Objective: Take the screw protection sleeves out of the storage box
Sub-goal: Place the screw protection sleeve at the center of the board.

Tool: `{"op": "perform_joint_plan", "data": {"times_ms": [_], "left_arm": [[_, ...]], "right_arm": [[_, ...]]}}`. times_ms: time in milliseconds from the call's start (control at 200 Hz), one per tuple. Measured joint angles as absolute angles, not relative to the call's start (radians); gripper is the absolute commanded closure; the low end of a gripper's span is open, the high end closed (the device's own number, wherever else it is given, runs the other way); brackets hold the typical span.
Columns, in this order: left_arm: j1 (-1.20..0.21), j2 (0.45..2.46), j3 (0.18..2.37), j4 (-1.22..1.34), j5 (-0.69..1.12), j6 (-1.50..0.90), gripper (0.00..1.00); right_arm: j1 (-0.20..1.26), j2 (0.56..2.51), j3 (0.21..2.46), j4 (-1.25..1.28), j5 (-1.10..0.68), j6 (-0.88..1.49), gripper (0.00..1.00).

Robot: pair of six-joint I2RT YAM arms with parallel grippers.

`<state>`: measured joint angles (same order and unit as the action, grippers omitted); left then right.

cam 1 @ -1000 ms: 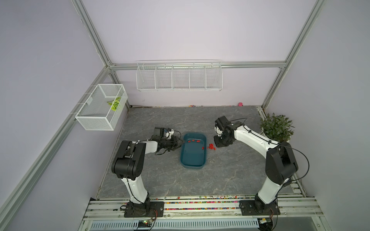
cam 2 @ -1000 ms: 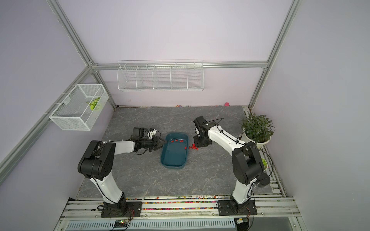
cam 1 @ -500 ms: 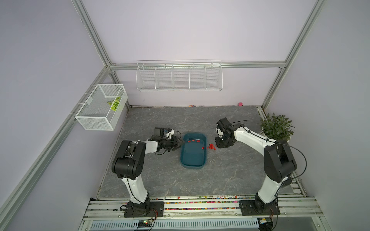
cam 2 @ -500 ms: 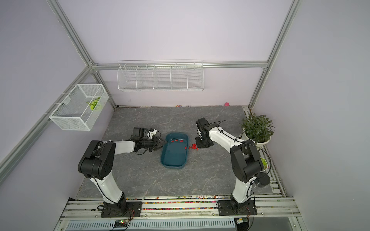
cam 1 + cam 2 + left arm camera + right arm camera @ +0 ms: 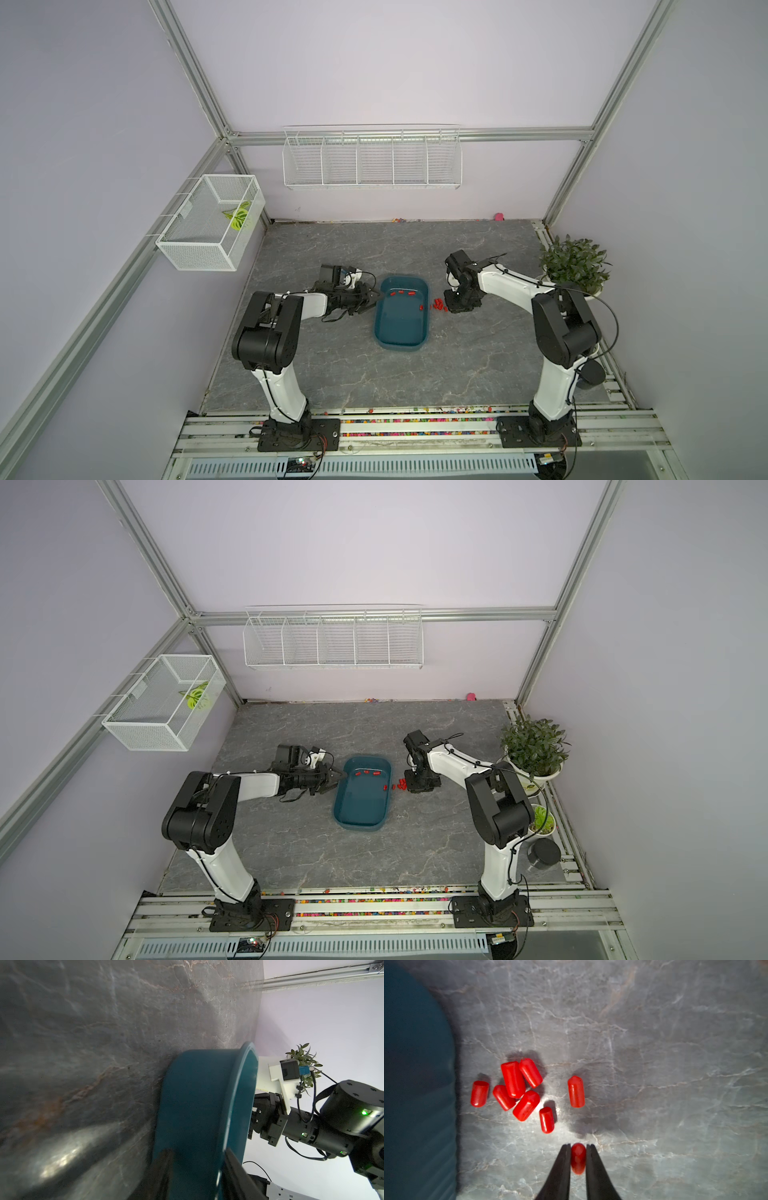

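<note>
The left arm's fingers (image 5: 164,1167) are staying where they were one second ago. They are closing on the left wall of the storage box (image 5: 400,332), one finger outside the wall and one over the rim. In this way they are keeping the box steady near the middle of the surface (image 5: 332,374), and the box itself is not shifting. Inside it, four screw protection sleeves (image 5: 401,293) are still lying as before: three in a row along the far wall and one against the right wall.

Just beside the right wall of the box, a small heap of sleeves (image 5: 437,305) is lying on the surface. The right wrist view is showing seven of them, most touching each other and three a little apart.

Only the right arm (image 5: 507,282) is changing. Its elbow is coming in toward the box, and its wrist is standing more steeply over the heap. The right arm's fingers (image 5: 560,1167) are gripping a single sleeve (image 5: 578,1159) between their tips, low over the surface and near the heap. Whether it is already touching the surface, I cannot tell.

In my judgement, one more sleeve is now out of the box and is about to be released beside the others, while four are still waiting to be fetched.
</note>
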<state>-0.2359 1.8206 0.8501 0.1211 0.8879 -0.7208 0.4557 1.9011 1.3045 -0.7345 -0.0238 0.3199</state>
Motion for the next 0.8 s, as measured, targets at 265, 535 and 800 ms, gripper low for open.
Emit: {"op": "perform_joint_plan", "data": {"times_ms": [265,535,800], "left_arm": [[-0.236,1.821,0.85,0.121,0.888,-0.721,0.56],[-0.236,1.821,0.85,0.121,0.888,-0.721,0.56],[-0.236,1.821,0.85,0.122,0.888,-0.721,0.56]], "right_arm": [[0.456,1.917,1.305,-0.735,-0.022,0.316,0.8],[0.456,1.923,1.306,-0.735,-0.019,0.313,0.76],[0.456,1.923,1.308,-0.735,-0.019,0.309,0.68]]}}
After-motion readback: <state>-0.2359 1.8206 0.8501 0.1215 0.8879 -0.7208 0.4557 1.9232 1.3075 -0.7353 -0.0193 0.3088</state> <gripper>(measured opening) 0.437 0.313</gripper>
